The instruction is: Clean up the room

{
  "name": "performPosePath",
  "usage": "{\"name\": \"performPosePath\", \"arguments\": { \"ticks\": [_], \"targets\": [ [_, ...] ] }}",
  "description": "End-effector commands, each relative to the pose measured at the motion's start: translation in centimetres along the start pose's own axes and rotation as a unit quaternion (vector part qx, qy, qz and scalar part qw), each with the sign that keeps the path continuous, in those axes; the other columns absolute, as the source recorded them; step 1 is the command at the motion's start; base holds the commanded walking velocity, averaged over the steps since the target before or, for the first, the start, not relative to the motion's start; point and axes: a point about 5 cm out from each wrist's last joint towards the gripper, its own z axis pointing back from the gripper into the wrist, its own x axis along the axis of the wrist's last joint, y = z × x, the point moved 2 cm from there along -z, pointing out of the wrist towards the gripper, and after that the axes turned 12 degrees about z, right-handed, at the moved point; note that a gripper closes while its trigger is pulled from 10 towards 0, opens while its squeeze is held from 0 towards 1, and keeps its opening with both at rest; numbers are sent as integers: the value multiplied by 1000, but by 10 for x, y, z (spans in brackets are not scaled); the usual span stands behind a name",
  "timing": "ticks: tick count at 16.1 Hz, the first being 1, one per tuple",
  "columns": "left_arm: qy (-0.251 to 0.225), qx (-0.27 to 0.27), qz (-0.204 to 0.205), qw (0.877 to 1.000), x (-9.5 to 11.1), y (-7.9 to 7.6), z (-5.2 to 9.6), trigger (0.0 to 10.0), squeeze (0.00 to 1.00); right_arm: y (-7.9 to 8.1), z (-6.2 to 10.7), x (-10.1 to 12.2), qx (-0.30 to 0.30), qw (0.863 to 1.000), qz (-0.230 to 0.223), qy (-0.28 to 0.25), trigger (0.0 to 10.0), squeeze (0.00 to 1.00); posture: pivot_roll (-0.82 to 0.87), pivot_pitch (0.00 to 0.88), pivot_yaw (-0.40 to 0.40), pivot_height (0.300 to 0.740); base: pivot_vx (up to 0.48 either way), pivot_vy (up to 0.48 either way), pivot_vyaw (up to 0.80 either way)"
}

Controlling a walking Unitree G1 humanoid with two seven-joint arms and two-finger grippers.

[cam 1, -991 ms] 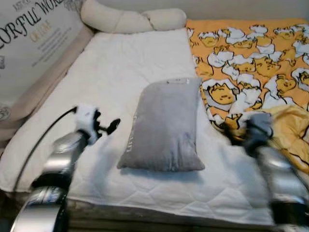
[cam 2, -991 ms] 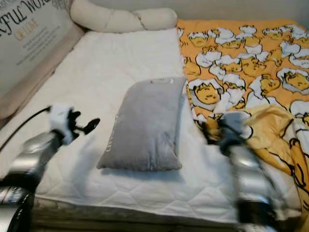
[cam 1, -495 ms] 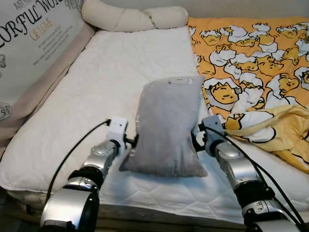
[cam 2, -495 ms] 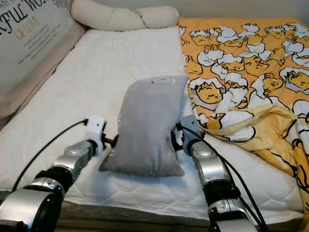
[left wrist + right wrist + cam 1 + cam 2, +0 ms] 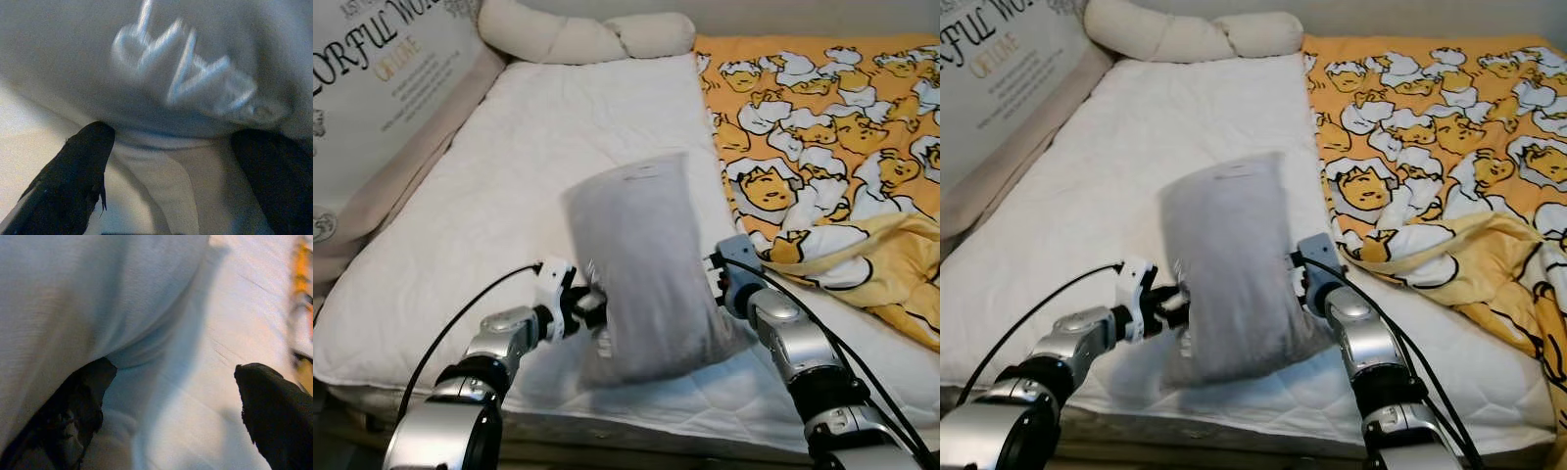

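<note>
Grey pillow (image 5: 646,264), lower centre, tilted, pressed between left gripper (image 5: 590,305) and right gripper (image 5: 713,277), fingers spread; bare white mattress (image 5: 558,127) beyond.

The pillow (image 5: 651,264) is plain grey, with pale lettering on its side. The bed (image 5: 538,147) under it has a white cover quilted in a wavy stitch pattern. The blanket (image 5: 822,127) is orange, printed all over with white and yellow cartoon figures outlined in black. The bolster (image 5: 578,37) is cream. The board (image 5: 372,88) is off-white with dark and orange lettering. The arms are silver, each hand's fingers (image 5: 73,181) black.
</note>
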Motion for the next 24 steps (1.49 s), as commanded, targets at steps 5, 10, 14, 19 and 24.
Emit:
{"name": "performPosePath", "arguments": {
  "ticks": [5,10,14,19,24],
  "targets": [
    [1,-73,-66,995,7,-8,15,10000,0,18,33,1,78,996,22,-34,10000,0,-90,0,51,740,0,0,0],
    [-3,-90,-66,994,-2,-10,39,10000,0,-16,65,-29,-18,1000,15,14,10000,8,-106,0,74,740,0,0,0],
    [-72,-52,-3,996,18,4,56,10000,1000,-52,68,-43,-130,985,-94,60,10000,1000,-88,0,81,740,0,0,0],
    [-188,16,101,977,58,35,78,10000,1000,-63,62,-28,-134,972,-190,-21,10000,1000,-77,0,75,740,0,0,0],
    [-235,96,233,939,47,49,56,10000,1000,-47,37,-21,-26,935,-346,-78,10000,1000,-81,0,72,740,0,0,0]
  ]
}}
